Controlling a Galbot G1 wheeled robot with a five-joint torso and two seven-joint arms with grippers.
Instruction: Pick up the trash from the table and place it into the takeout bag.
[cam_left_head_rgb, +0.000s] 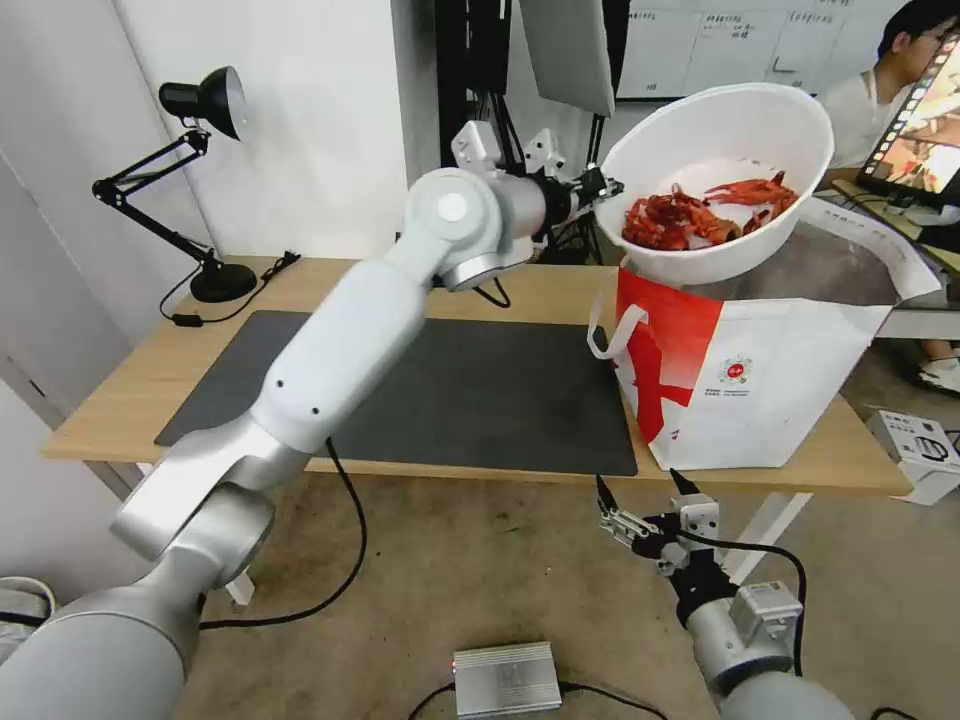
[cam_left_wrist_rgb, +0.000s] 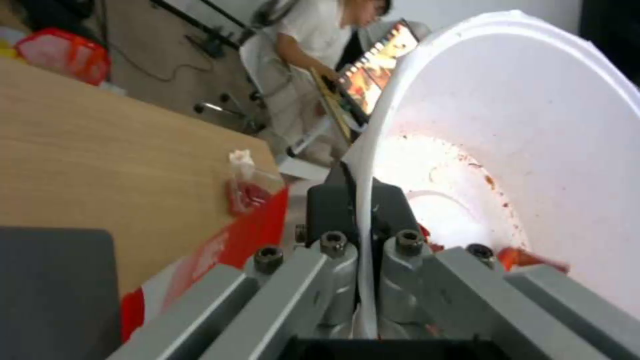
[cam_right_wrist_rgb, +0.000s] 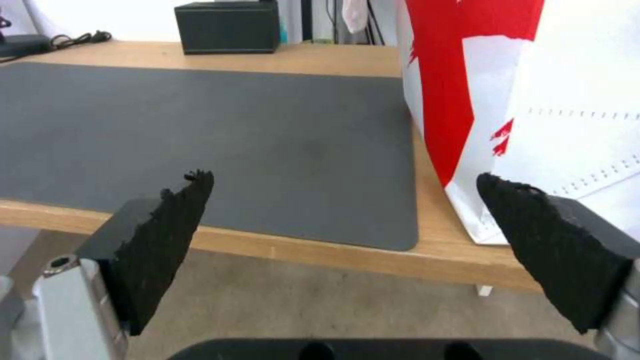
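Up above the open mouth of the large white-and-red takeout bag (cam_left_head_rgb: 760, 385), the left gripper (cam_left_head_rgb: 598, 188) pinches the rim of the white round bowl (cam_left_head_rgb: 722, 170) — its dark fingers (cam_left_wrist_rgb: 333, 200) are closed on the thin white edge, one on each side, as the left wrist view shows. The bowl is tilted, its opening turned toward the robot, and the red scraps (cam_left_head_rgb: 700, 215) lie gathered at its lower side, just over the bag's silver-lined top. The bag stands upright on the right end of the long light-wood table (cam_left_head_rgb: 130, 400), just beside the right edge of the large dark grey mat (cam_left_head_rgb: 480, 395), with a white strap handle (cam_left_head_rgb: 603, 335) hanging on its near-left side.

The right gripper (cam_left_head_rgb: 642, 487) hangs low in front of the table's near edge, below the bag's left corner — its black pads (cam_right_wrist_rgb: 167, 235) are spread wide apart with nothing between them.
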